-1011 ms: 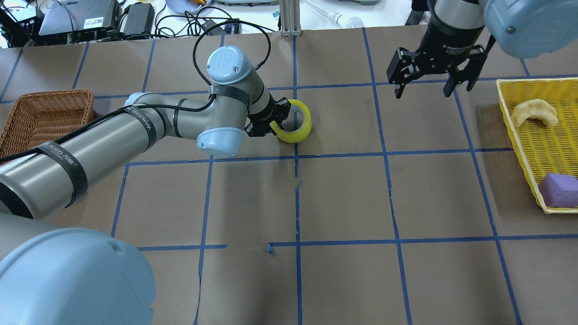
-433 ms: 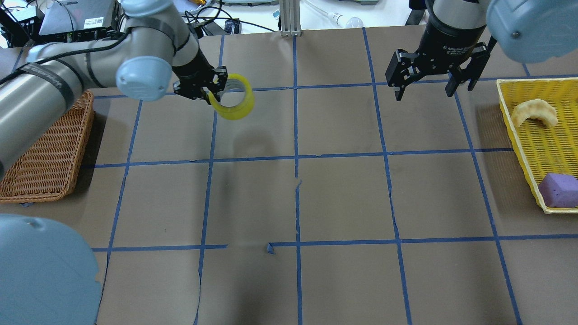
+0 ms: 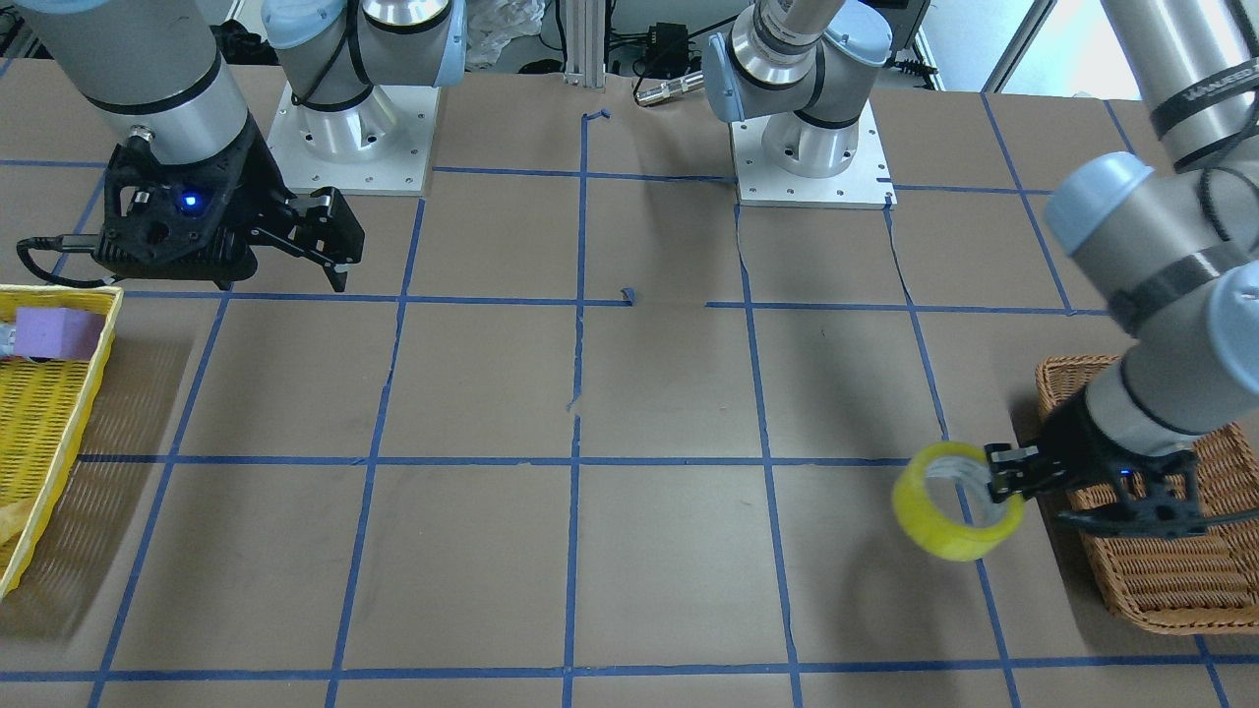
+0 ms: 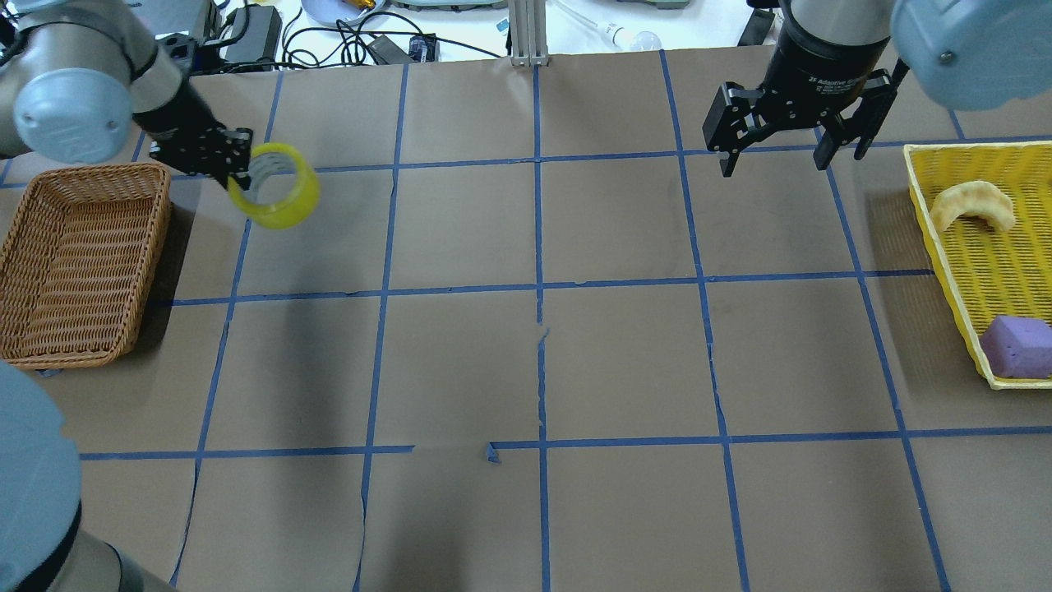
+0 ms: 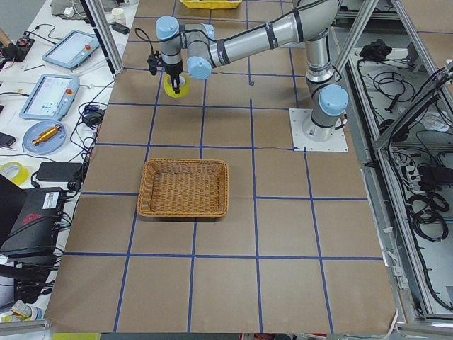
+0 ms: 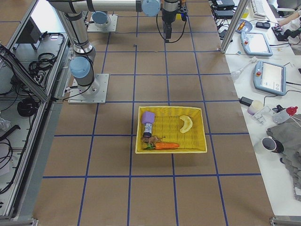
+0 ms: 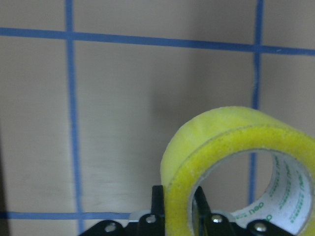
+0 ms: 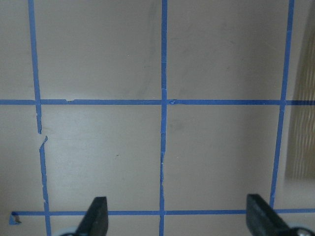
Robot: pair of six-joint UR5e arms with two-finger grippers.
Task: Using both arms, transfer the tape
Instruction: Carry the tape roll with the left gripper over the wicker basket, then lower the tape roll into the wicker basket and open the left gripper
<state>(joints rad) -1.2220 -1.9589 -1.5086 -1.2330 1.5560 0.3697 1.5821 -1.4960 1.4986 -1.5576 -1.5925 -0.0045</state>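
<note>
My left gripper (image 4: 238, 174) is shut on the wall of the yellow tape roll (image 4: 278, 202) and holds it in the air, just right of the wicker basket (image 4: 78, 263). The front view shows the tape (image 3: 949, 536) and the left gripper (image 3: 1003, 482) beside the basket (image 3: 1161, 590). The left wrist view shows the roll (image 7: 216, 162) pinched between the fingers. My right gripper (image 4: 789, 160) is open and empty, high at the far right; its fingertips (image 8: 96, 216) show over bare table. The side view shows the tape (image 5: 174, 83) small.
A yellow tray (image 4: 962, 271) at the right edge holds a purple block (image 4: 1019, 345) and a pale banana-shaped piece (image 4: 974, 205). Blue tape lines grid the brown table. Cables and devices lie beyond the far edge.
My left arm has lifted the tape off the table's middle and swung it left, to beside the wicker basket. My right gripper has stayed nearly still and open.
</note>
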